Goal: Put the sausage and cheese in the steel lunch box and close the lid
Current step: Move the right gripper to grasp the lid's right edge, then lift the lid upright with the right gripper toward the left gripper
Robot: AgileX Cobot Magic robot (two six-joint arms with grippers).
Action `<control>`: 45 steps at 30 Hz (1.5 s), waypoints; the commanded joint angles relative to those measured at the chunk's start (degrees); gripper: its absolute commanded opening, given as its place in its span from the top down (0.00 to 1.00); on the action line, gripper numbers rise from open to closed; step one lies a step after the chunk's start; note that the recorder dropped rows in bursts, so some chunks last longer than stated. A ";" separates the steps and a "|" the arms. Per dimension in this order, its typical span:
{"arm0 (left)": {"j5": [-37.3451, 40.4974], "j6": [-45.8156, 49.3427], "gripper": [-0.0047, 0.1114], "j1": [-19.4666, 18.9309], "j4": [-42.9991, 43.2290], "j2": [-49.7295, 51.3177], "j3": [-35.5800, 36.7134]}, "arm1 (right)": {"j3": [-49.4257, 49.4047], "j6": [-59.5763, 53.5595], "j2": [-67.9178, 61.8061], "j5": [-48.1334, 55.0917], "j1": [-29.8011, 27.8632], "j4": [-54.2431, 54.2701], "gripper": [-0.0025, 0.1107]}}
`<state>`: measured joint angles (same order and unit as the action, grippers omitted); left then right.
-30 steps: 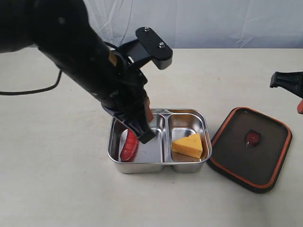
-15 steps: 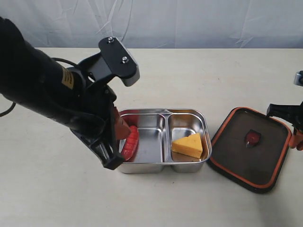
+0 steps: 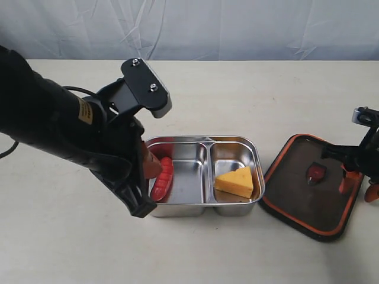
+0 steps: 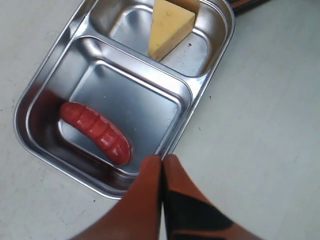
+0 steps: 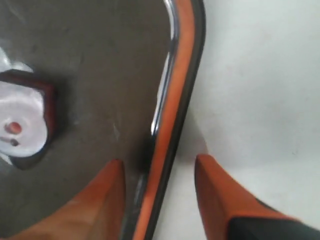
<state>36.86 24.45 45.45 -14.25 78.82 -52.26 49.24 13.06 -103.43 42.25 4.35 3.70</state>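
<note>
Already, in the exterior view, both foods lie inside the steel lunch box (image 3: 201, 209): the sausage (image 3: 161, 179) in its wider compartment, the cheese (image 3: 235, 181) in the narrower one. The left gripper (image 3: 145, 202) hangs at the box's sausage-side wall, probably parked there because its filling work looks done. Beside the box's cheese end, the lid (image 3: 308, 198) rests flat on the table (image 3: 71, 248), red valve (image 3: 315, 173) showing, with the right gripper (image 3: 358, 186) at the lid edge farthest from the box.

The left wrist view shows the left gripper (image 4: 161, 164) with fingers pressed together and nothing between them, just outside the box (image 4: 135, 100); the sausage (image 4: 95, 131) and cheese (image 4: 170, 25) lie untouched.

The right wrist view shows the right gripper (image 5: 160, 165) partly open, its jaws straddling the orange rim of the lid (image 5: 90, 60) without pinching it, likely lined up to grasp that edge and carry the lid over the box.
</note>
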 commanded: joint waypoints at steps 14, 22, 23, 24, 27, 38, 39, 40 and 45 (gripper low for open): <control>-0.94 -0.28 0.96 0.26 -2.37 -0.51 0.22 | 0.20 3.47 -2.12 -1.35 -0.26 -1.97 0.99; -5.66 0.12 0.81 -2.23 -20.55 -0.43 0.11 | 0.20 2.95 14.33 0.30 -0.26 -5.96 0.99; -5.55 0.12 0.76 -3.12 -22.74 -0.43 0.11 | 0.20 2.20 16.57 0.80 -0.26 -5.96 0.99; -5.32 0.91 0.68 -4.62 -26.04 -0.43 0.11 | 0.20 0.29 19.09 1.36 -0.26 -5.05 0.99; -3.29 7.39 0.59 -8.25 -35.66 -0.43 0.11 | 0.20 -7.65 24.96 2.73 -0.26 3.05 0.99; 11.09 29.02 0.59 -15.27 -66.77 0.09 0.11 | 0.20 -26.50 31.71 6.46 -0.05 24.55 0.99; 11.97 30.00 0.59 -15.27 -67.60 0.20 0.11 | 0.20 -26.90 31.71 6.60 0.51 24.80 0.99; 12.78 30.25 0.59 -15.27 -68.19 0.36 0.11 | 0.20 -27.05 31.71 6.72 1.16 24.94 0.99; 14.20 31.11 0.59 -15.27 -69.72 1.08 0.11 | 0.20 -27.61 31.84 7.29 5.30 24.94 0.99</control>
<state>50.66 54.80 30.33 -82.39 79.34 -52.26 49.34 -13.64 -72.31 49.04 7.86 27.90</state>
